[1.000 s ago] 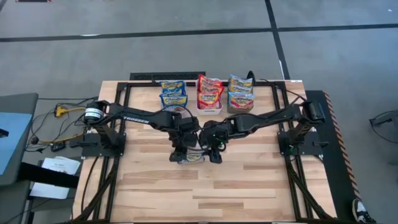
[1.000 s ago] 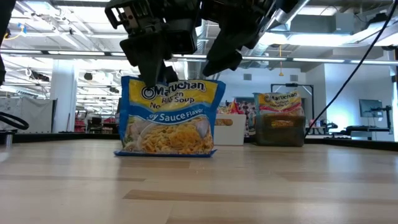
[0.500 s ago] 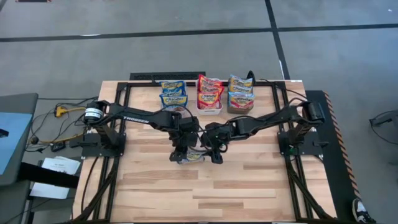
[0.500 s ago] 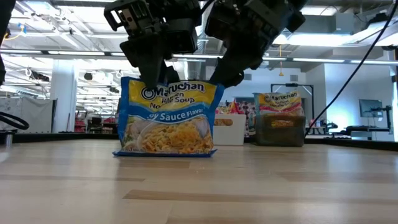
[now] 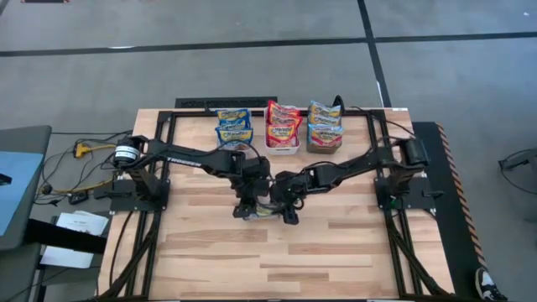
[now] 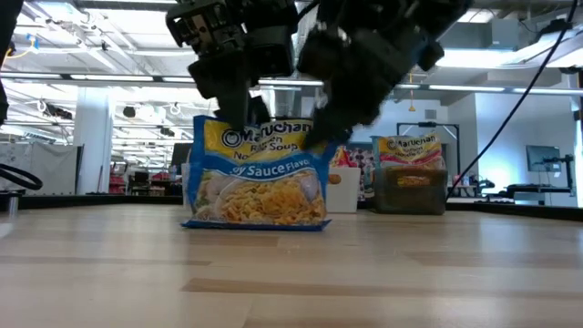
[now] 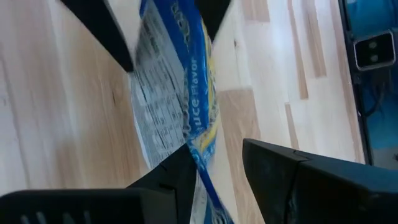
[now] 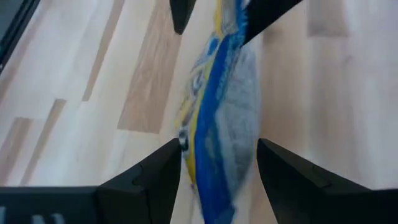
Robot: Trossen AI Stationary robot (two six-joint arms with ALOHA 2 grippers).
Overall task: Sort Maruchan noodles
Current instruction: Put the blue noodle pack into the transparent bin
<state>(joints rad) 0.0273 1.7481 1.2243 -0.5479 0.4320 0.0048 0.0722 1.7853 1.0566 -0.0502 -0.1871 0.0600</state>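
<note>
One Maruchan noodles packet [image 6: 258, 175], blue and yellow, stands upright on its lower edge in the middle of the table [image 5: 336, 252]. My left gripper [image 6: 233, 117] comes down at its top left and is shut on it. My right gripper [image 8: 219, 163] is open, one finger on each side of the packet's top right corner [image 6: 319, 137]. In the high view the packet [image 5: 267, 210] shows as a thin strip between my left gripper [image 5: 246, 210] and my right gripper [image 5: 289, 214]. My left gripper pinches the packet's upper edge [image 7: 200, 157] near its left corner between its two fingers. The fingers slant down from the table's left side. The packet stands nearly upright below them, its lower edge [image 6: 258, 223] on the table. My right gripper's fingers flank the packet's edge [image 8: 214, 140]; I cannot tell whether they touch it.
Three bins stand in a row at the table's far edge: one with blue packets [image 5: 234, 126], a white one with red packets [image 5: 284, 126] and a dark one with orange-and-blue packets [image 5: 325, 126]. The near half of the table is bare wood.
My right gripper has come down from above the packet until its open fingers straddle the top right corner. The packet, still upright in my left gripper, has shifted a little toward the table's right edge.
</note>
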